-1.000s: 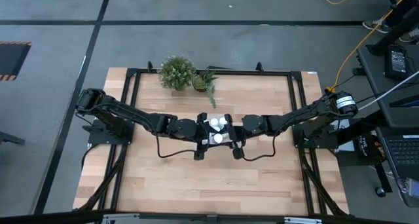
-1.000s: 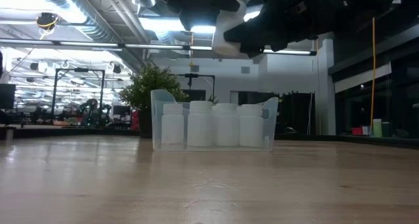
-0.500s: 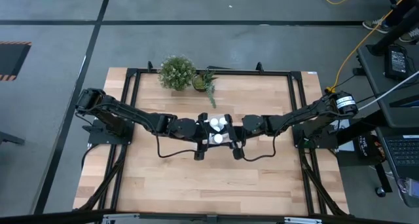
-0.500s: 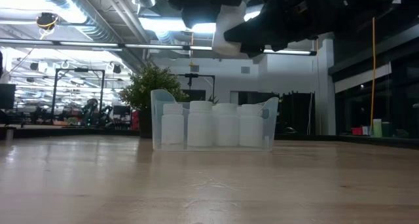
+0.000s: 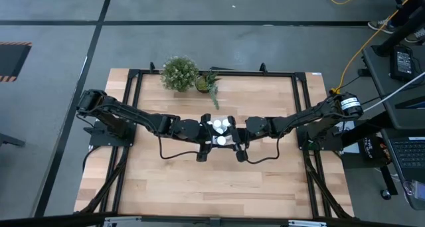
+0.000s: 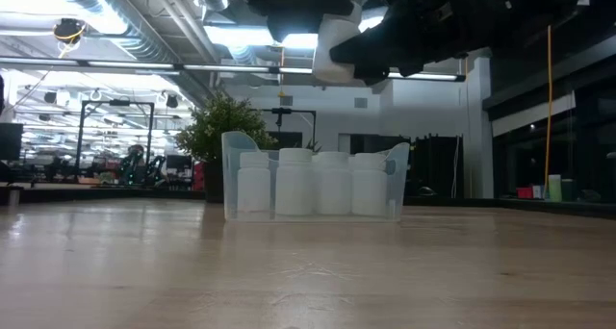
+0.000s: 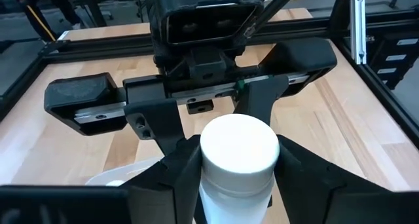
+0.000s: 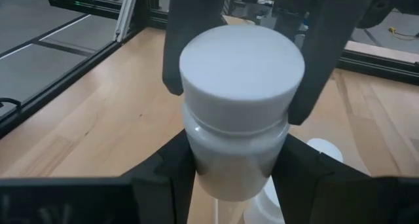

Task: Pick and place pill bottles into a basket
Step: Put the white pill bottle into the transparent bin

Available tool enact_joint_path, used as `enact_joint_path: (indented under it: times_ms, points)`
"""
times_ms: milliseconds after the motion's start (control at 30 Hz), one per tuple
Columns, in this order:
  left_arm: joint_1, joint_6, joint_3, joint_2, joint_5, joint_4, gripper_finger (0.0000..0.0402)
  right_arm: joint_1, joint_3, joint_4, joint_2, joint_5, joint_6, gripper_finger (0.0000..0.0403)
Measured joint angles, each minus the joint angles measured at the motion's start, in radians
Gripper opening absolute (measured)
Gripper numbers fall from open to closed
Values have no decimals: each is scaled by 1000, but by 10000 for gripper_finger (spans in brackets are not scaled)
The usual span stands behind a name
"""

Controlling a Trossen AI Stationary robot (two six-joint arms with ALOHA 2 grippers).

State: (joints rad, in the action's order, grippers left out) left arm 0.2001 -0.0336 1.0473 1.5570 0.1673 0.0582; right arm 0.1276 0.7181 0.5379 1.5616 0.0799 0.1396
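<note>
High view: two dark arms are meeting at frame center over a wooden table (image 5: 166, 187). Left of center, the left gripper (image 7: 230, 160) is clamping one white bottle (image 7: 238, 160) between its fingers. Just right, the right gripper (image 8: 237, 160) is also gripping that bottle. Directly below, the clear basket (image 6: 231, 175) is sitting mid-table, holding more upright bottles (image 6: 295, 183). A plant (image 5: 179, 73) is standing upper center.

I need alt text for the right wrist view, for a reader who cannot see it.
A white pill bottle with a white cap fills the centre, held between the right gripper's dark fingers. The other arm's dark gripper fingers flank its cap from beyond, above the wooden table.
</note>
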Motion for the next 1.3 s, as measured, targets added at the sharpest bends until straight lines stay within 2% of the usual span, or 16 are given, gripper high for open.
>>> enact_joint_path:
  times_ms: [333, 733, 933, 1000, 1100, 1300]
  points:
    - [1, 43, 0, -6, 0, -17, 153, 0, 0, 1, 0, -4, 3, 160]
    - [5, 46, -3, -95, -3, -132, 153, -1, 0, -14, -8, -1, -3, 218]
    - [4, 21, -3, -105, 39, -195, 153, 0, -1, -100, -78, -30, -4, 221]
    - [4, 21, -3, -105, 44, -201, 153, 0, -1, -149, -119, -73, 1, 210]
    - [4, 18, -3, -105, 51, -223, 153, -1, -6, -217, -175, -113, 1, 168]
    - [4, -35, -3, -135, 102, -293, 153, 0, -67, -237, -278, -113, 1, 29]
